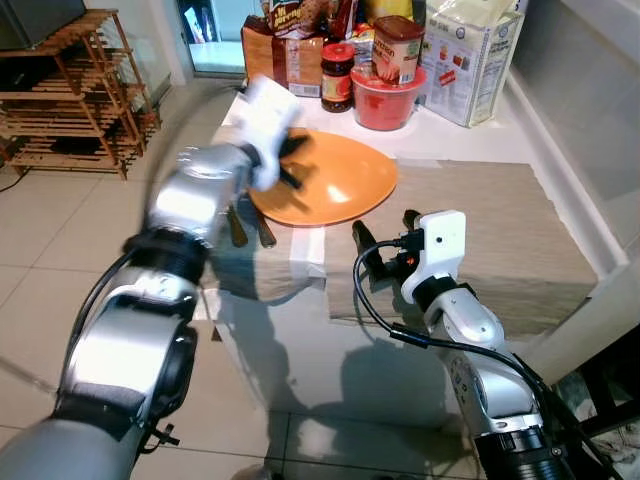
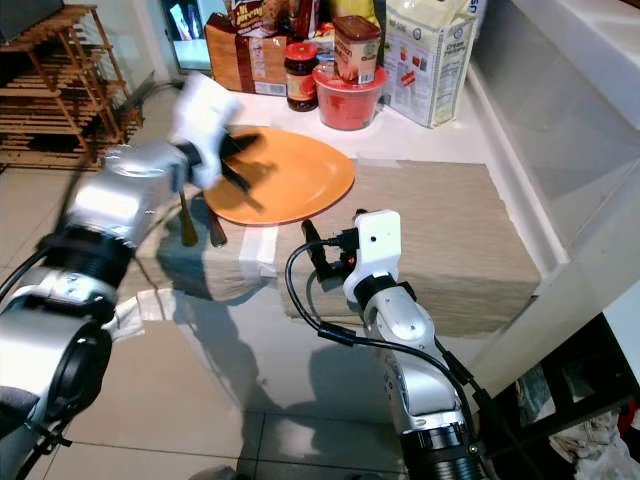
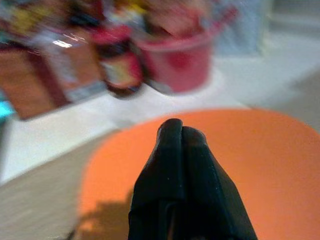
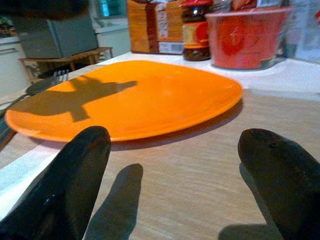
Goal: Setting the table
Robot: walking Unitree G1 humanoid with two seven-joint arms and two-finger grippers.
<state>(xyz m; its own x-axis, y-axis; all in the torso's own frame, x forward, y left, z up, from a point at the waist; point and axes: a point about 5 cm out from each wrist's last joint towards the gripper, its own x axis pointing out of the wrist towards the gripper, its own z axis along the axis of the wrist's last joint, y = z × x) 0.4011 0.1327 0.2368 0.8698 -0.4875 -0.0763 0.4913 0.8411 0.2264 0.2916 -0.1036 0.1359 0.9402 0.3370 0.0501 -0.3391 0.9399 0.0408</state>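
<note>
An orange plate [image 1: 340, 180] lies on a beige placemat [image 1: 500, 230] on the white table. My left gripper [image 1: 294, 165] hovers over the plate's left rim, blurred, with its fingers [image 3: 172, 150] pressed shut and nothing visible between them. My right gripper [image 1: 386, 228] stands open just above the placemat near the table's front edge, a short way from the plate's near rim [image 4: 150, 130], and it points at the plate. Two dark-handled pieces of cutlery [image 1: 250, 228] lie left of the plate; a fork's tines [image 4: 59, 76] show there.
At the table's back stand a red tub [image 1: 385, 100], a red-lidded jar [image 1: 337, 75], a brown can [image 1: 397, 48], a brown box [image 1: 290, 55] and a white carton [image 1: 470, 60]. A white ledge [image 1: 590, 120] bounds the right side. A wooden rack [image 1: 70, 90] stands on the floor at far left.
</note>
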